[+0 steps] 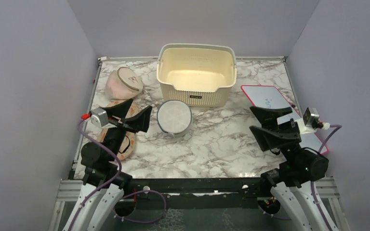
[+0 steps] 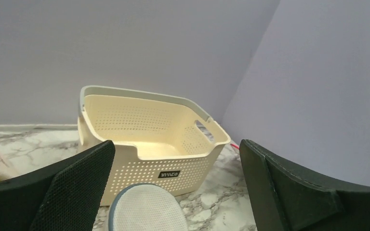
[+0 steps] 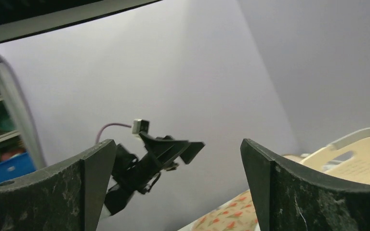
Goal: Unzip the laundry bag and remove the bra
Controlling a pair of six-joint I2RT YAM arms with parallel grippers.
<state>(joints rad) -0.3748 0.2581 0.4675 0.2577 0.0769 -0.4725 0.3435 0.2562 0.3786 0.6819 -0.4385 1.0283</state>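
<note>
Before the basket (image 1: 207, 98) the laundry bag (image 1: 174, 117) lies face-up; left pincer (image 1: 139, 106), right pincer (image 1: 251, 118) gape empty.

Bare bench (image 1: 221, 139) lies open from 3 to 6 o'clock of the laundry bag (image 1: 174, 117). The basket (image 1: 197, 98) crowds its 12 o'clock, the left claw (image 1: 139, 108) its 9 o'clock.

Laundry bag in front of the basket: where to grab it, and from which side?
Probably the grey zip rim of the laundry bag, on its left edge, coming from the left with the open left gripper, which is nearest. The bag stands puffed up, mesh face up, offering little to pinch, and the cream basket blocks the far side.
</note>
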